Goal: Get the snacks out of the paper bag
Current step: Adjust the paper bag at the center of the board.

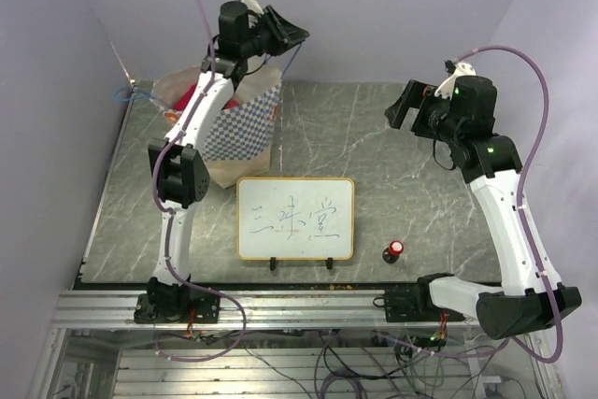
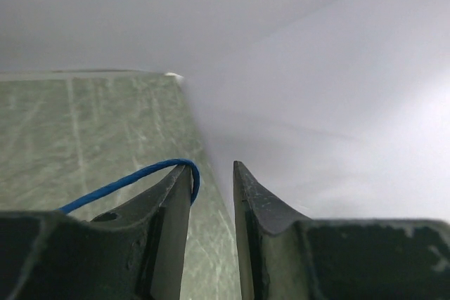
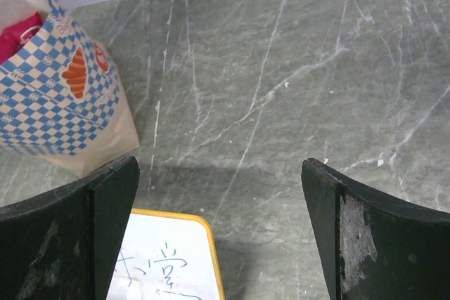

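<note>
Grey marbled table (image 1: 402,212) carried the paper bag (image 1: 245,128) at its far left corner, a red snack packet (image 1: 190,95) showing inside; the left gripper (image 2: 213,170) hung above, fingers narrowly parted, the blue cord handle (image 2: 126,182) hooked over 1 finger; the right gripper (image 3: 220,230) gaped wide, empty. Seemingly the bag was being held open; next, the right gripper would need to reach inside.

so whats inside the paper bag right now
At the open mouth of the paper bag a red packet shows, seen in the top and right wrist views. Anything deeper is hidden by the bag's walls and the left arm crossing over it.
</note>
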Motion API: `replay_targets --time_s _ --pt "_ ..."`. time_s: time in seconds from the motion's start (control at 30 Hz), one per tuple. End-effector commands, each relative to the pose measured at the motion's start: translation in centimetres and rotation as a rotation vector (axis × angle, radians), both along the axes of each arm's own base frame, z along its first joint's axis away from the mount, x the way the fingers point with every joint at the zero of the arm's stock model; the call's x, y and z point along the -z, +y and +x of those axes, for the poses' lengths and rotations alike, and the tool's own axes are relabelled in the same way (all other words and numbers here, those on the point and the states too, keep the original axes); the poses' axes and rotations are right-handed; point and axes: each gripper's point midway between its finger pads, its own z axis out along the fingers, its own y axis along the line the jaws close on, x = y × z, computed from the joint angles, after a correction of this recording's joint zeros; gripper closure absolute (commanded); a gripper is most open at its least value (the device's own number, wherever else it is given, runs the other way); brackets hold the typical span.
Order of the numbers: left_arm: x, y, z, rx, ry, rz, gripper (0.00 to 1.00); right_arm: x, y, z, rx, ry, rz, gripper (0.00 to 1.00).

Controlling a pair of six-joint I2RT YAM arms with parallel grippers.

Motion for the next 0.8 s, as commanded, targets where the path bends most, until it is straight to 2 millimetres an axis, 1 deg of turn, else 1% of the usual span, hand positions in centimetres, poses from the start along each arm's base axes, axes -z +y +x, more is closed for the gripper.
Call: replay_targets --time_s 0.0,0.07,0.13,0.2,0.27,0.3,0.4,0.43,0.5,0.53,0.57,0.6,0.7,0.77 --pt "-8.2 -4.9 -5.3 0.138 -0.222 -0.12 0.62 0.3 0.0 -0.1 -0.001 0.0 -0.017 0.0" --pt "-7.8 -6.4 -6.6 0.172 -0.207 -0.112 0.62 0.4 0.0 0.0 -0.001 0.004 -0.017 0.0" --pt "-7.6 -7.3 -7.7 0.202 -0.194 -0.1 0.63 0.5 0.0 0.2 0.0 0.008 -0.016 0.0" --pt "-7.5 -7.3 -8.5 0.215 -0.182 -0.089 0.63 0.4 0.1 0.3 0.0 0.007 -0.015 0.0" --pt "-7.6 -6.7 -9.0 0.214 -0.178 -0.065 0.62 0.4 0.2 0.4 -0.005 0.007 -0.011 0.0" --pt "-7.8 -6.3 -9.3 0.216 -0.183 -0.048 0.58 0.4 0.3 0.5 -0.007 0.008 -0.008 0.0" --pt "-7.9 -4.6 -10.0 0.212 -0.172 0.003 0.42 0.6 0.6 0.7 -0.015 0.017 0.008 0.0" --pt "-8.1 -3.9 -10.2 0.209 -0.172 0.013 0.36 0.6 0.9 0.8 -0.021 0.021 0.018 0.0" --pt "-8.5 -1.8 -10.5 0.186 -0.17 0.033 0.24 0.7 1.3 1.0 -0.028 0.033 0.041 0.0" --pt "-8.6 -0.6 -10.5 0.169 -0.165 0.046 0.19 0.8 1.5 1.2 -0.031 0.04 0.052 0.0" --pt "-9.3 1.0 -11.0 0.147 -0.17 0.056 0.14 0.8 1.8 1.4 -0.032 0.044 0.066 0.0" --pt "-9.6 2.4 -11.2 0.128 -0.17 0.071 0.11 0.9 2.0 1.6 -0.037 0.049 0.079 0.0" --pt "-9.6 7.5 -11.6 0.04 -0.14 0.131 0.08 1.0 3.2 2.1 -0.077 0.064 0.114 0.0" --pt "-9.2 11.7 -11.9 -0.043 -0.1 0.182 0.08 1.3 4.1 2.4 -0.11 0.084 0.15 0.0"
